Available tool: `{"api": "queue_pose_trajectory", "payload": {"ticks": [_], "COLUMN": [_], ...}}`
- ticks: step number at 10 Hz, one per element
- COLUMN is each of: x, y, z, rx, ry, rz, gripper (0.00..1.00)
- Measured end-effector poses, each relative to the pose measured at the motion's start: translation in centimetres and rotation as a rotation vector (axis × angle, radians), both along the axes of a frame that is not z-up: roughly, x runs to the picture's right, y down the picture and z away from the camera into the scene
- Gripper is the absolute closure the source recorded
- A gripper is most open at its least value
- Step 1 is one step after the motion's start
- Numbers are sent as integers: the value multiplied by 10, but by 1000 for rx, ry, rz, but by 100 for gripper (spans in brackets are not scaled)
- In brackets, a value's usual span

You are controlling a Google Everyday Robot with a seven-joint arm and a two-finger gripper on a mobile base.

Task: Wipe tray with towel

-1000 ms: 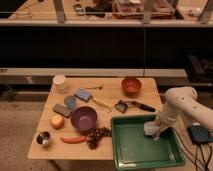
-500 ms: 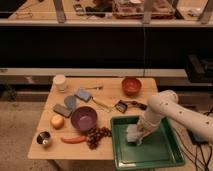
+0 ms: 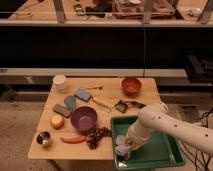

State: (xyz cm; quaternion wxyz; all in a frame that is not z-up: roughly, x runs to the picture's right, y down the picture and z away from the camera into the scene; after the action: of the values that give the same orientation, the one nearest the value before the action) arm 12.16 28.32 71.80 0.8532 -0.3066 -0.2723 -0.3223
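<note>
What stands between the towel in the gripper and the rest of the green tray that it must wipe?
Nothing visible does. The gripper, shut on the towel, presses it on the near left part of the tray. The tray floor to the right lies bare; the grapes sit outside its rim.

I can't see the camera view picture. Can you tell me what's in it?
A white robot arm's gripper presses a pale towel onto the near left part of a green tray on a wooden table. Left of the tray sit a purple bowl, grapes and an apple.

A single raised camera looks down across the table (image 3: 50,145) from its front.
</note>
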Motion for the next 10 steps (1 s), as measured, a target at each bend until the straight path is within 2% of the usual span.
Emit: {"api": "queue_pose_trajectory", "payload": {"ticks": [2, 3, 5, 6, 7, 8, 10], "x": [12, 28, 65, 98, 119, 145, 180], "y": [8, 12, 18, 19, 19, 16, 3], "z": [-4, -4, -5, -4, -4, 0, 12], "rx": [-5, -5, -9, -9, -7, -6, -1], "ry": [13, 28, 63, 97, 122, 153, 188], "rz": [4, 10, 22, 39, 50, 64, 82], "gripper": [100, 100, 100, 100, 100, 100, 100]}}
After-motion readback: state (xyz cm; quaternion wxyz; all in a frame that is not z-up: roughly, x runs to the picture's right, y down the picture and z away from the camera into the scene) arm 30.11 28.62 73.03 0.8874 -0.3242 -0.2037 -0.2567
